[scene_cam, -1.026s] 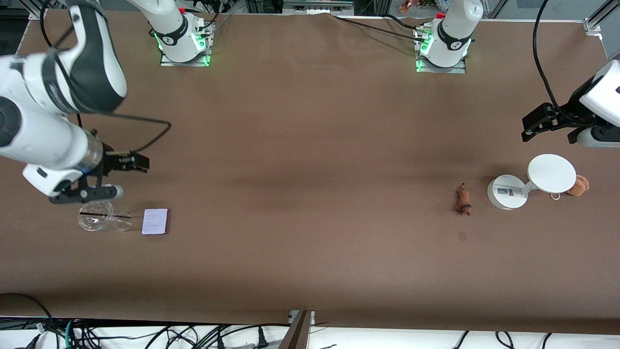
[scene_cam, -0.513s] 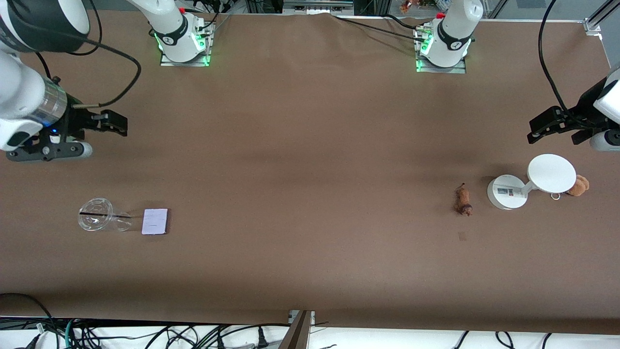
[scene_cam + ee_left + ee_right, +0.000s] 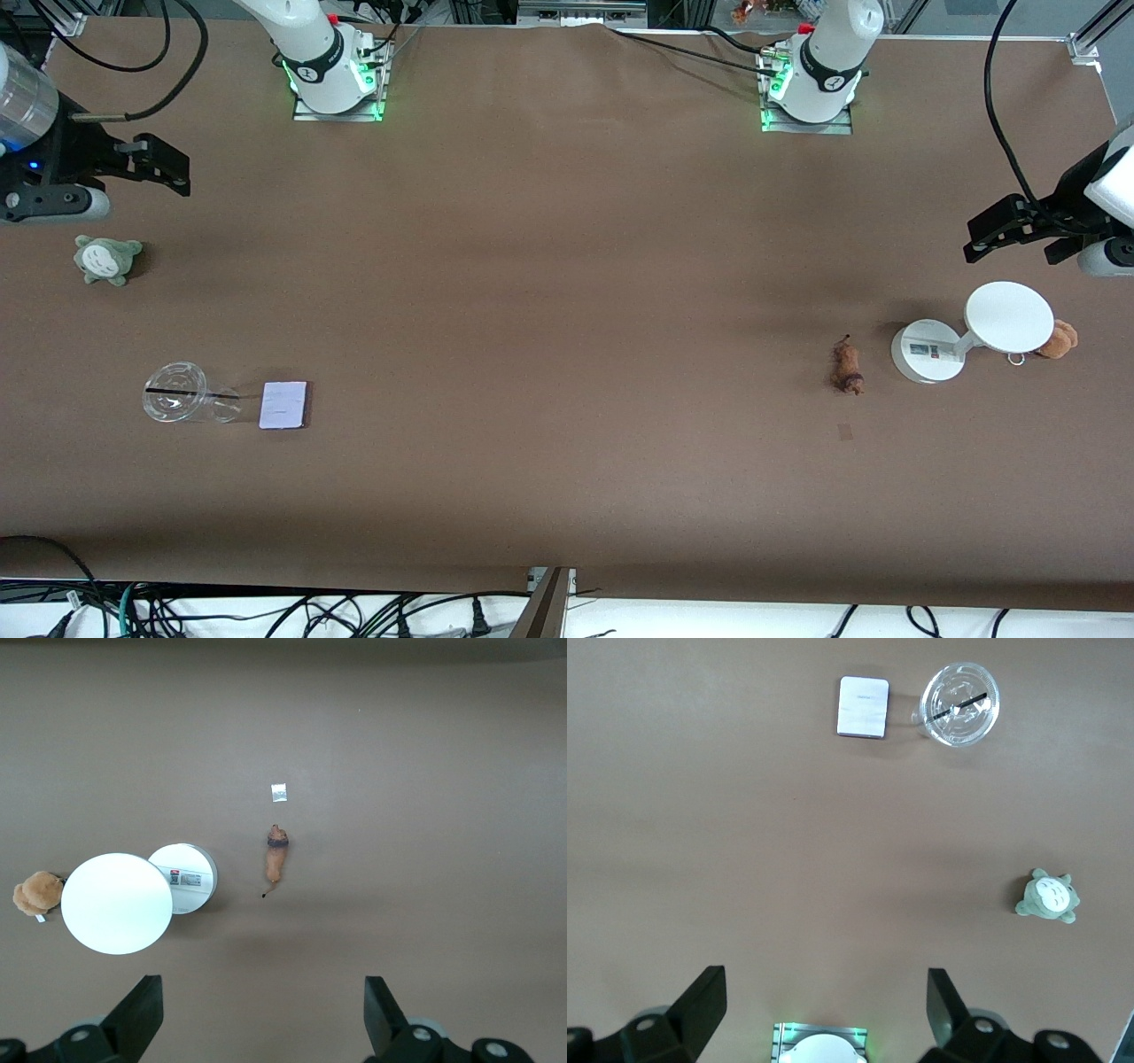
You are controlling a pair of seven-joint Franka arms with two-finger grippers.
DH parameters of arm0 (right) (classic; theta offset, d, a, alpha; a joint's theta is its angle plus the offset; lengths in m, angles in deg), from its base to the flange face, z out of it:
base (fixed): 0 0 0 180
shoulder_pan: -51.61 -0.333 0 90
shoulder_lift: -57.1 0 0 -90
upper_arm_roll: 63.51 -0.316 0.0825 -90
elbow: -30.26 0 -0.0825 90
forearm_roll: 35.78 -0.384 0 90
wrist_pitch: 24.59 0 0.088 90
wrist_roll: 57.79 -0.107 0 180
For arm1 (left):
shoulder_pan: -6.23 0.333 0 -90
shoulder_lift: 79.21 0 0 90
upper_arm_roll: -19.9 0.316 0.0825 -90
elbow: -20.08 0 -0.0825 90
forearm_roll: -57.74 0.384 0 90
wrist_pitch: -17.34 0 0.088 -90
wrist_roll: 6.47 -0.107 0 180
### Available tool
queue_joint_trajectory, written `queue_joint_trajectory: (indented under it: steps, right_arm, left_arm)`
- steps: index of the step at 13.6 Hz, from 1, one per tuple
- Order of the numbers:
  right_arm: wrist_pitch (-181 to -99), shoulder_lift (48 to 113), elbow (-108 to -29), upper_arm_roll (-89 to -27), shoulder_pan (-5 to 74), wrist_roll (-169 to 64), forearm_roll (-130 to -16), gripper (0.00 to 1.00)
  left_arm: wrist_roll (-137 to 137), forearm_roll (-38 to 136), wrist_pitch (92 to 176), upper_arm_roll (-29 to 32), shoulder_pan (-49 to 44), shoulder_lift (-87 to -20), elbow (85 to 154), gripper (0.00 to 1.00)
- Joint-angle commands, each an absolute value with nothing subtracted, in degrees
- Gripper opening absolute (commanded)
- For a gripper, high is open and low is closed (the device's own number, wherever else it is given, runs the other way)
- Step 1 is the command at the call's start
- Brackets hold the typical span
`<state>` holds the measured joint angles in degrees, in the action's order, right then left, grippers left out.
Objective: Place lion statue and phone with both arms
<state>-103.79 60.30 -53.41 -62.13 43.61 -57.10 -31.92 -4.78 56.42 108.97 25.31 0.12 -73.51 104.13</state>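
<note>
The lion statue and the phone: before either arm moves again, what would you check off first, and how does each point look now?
1. Lion statue lies free on the table, beside the white round stand but apart from it: ok.
2. Phone lies flat beside the clear plastic cup, not touching it: ok.
3. Left gripper open, nothing between its fingers, up over the table at the left arm's end: ok.
4. Right gripper open and empty, up at the right arm's end: ok.
5. Grey-green plush sits well apart from the phone: ok.
6. Where each thing should be placed: cannot tell.
</note>
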Motion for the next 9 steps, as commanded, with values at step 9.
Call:
queue_joint_trajectory:
  steps: [9]
  right_arm:
    - [-103.61,62.46,-52.18,-63.07,44.66,-55.94,-33.41,1.00]
  left_arm:
    - [-6.12,55.28,108.39,25.61,0.25,-73.85,104.72,1.00]
